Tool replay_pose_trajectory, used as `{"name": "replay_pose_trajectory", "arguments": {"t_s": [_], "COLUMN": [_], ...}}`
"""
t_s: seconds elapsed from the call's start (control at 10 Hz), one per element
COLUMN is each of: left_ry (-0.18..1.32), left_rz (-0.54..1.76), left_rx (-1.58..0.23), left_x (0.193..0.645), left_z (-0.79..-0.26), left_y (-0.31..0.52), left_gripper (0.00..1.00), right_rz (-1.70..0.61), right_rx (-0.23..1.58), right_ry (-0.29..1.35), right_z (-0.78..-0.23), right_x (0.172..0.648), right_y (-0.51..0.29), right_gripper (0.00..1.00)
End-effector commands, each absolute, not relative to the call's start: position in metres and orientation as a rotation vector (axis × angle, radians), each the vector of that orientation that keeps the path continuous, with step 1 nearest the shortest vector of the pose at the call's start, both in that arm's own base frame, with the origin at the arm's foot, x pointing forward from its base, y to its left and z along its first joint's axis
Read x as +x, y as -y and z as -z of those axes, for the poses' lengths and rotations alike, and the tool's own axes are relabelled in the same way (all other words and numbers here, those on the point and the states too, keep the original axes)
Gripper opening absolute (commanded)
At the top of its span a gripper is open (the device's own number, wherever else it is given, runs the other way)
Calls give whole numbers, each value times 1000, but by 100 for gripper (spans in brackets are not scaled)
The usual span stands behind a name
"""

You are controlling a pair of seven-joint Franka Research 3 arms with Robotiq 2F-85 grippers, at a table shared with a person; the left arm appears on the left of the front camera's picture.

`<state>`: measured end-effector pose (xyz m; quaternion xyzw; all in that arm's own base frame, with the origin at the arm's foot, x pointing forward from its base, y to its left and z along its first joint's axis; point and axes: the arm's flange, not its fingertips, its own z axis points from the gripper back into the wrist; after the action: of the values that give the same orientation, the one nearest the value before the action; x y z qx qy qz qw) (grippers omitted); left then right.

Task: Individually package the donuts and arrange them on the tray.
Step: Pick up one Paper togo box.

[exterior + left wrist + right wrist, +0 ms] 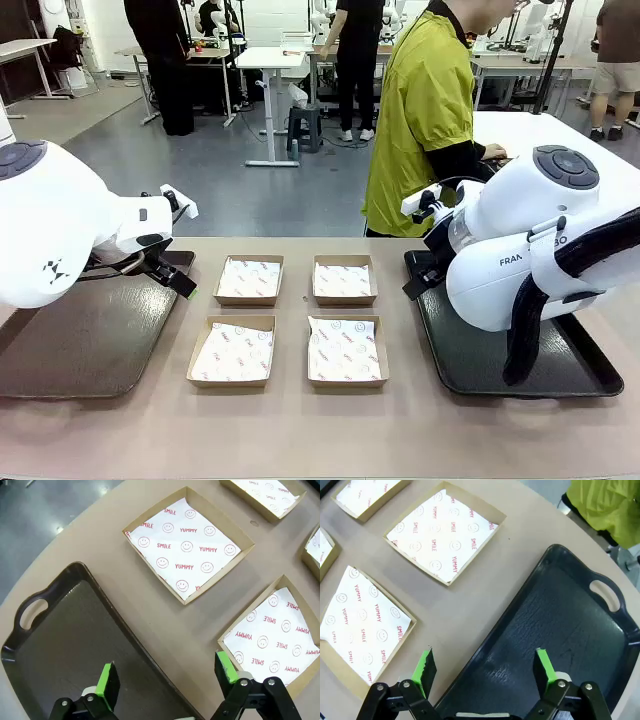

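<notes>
The donuts are out of view. Four empty cardboard boxes lined with smiley-print paper sit in a square in the middle of the table, two farther off [249, 279] [344, 279] and two nearer [233, 351] [346, 350]. To their left lies a dark brown tray [80, 340] and to their right a black tray [470, 365], both empty. My left gripper [172, 274] [167, 672] hangs open above the brown tray's [65, 645] inner edge. Above the black tray's [570, 625] inner edge my right gripper [418, 280] [485, 662] is open too. Nothing is between either pair of fingers.
A person in a yellow-green top [420, 110] stands at the far side, turned partly away. In the wrist views the boxes [189, 542] [445, 530] lie just beyond each tray's edge. Bare tabletop [300, 430] runs along the near edge.
</notes>
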<state>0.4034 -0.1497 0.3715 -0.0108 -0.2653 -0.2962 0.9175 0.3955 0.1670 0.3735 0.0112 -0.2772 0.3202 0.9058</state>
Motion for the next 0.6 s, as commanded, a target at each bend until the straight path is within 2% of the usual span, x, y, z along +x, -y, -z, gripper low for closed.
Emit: {"name": "replay_pose_trajectory", "arguments": {"t_s": [0.0, 0.5], "left_ry": [546, 546], "left_rz": [610, 610], "left_rx": [-22, -22], "left_x": [403, 403], "left_z": [-371, -371], "left_y": [150, 150], "left_gripper": [100, 100], "right_rz": [-661, -661], "right_rx": [23, 23], "right_ry": [572, 572], "right_z": [-373, -373], "right_x": [396, 396], "right_y": [-167, -167], "right_gripper": [100, 100]}}
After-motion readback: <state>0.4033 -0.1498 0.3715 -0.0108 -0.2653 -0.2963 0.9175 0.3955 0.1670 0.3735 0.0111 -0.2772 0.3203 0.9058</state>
